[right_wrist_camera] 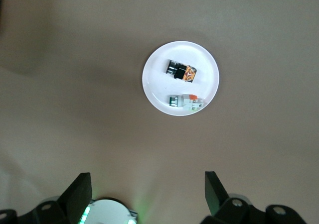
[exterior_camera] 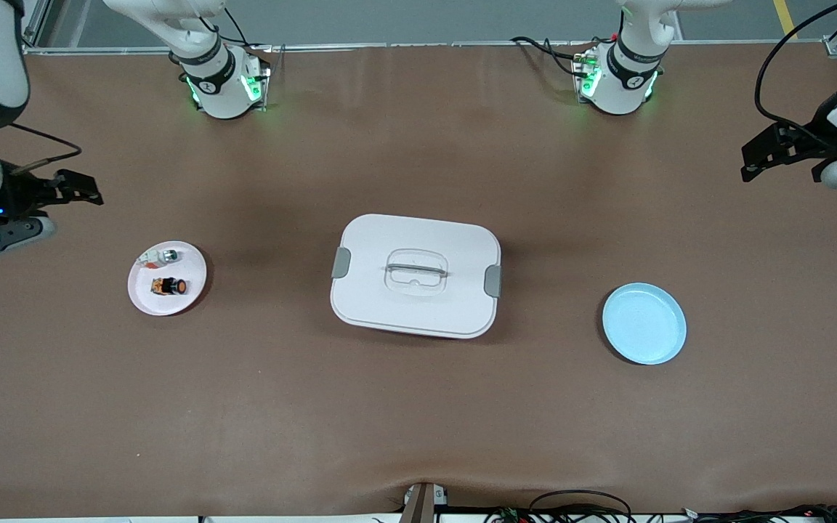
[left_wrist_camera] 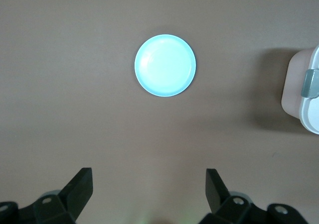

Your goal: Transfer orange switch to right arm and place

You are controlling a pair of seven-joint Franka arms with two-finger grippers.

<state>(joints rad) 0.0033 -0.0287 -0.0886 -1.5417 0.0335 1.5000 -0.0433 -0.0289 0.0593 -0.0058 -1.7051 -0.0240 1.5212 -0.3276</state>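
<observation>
Right end effector point(exterior_camera: 88, 195) up in the air at the right arm's end of the surface point(exterior_camera: 418, 407), over bare brown cover near the pink plate point(exterior_camera: 187, 298), fingers point(right_wrist_camera: 79, 191) spread wide and released, nothing between them. On that pink plate, 2 small parts: the orange switch point(exterior_camera: 170, 287) lying on its side, black body with orange cap, on the part of the plate nearer to the front camera, and a small silver-and-white part point(exterior_camera: 160, 256) with a red bit just beside it, farther from the front camera, the 2 apart but close. Seen from the right wrist view, the same plate point(right_wrist_camera: 154, 84) with the switch point(right_wrist_camera: 181, 71) and the silver-and-white part point(right_wrist_camera: 186, 101) side by side, well clear of the fingertips. In the middle of the surface, a white lidded box point(exterior_camera: 462, 247) with 2 grey clips at its ends and a clear handle on top, lid on. Toward the left arm's end, a light blue plate point(exterior_camera: 644, 323) with nothing on it, a little nearer to the front camera than the box. Left end effector point(exterior_camera: 763, 160) up in the air over bare cover at the left arm's end, fingers point(left_wrist_camera: 79, 186) likewise wide apart and released, holding nothing; blue plate point(left_wrist_camera: 165, 64) and a corner of the box point(left_wrist_camera: 299, 89) visible in its wrist view. Left arm waiting at its end of the surface, right arm drawing back at the other.
</observation>
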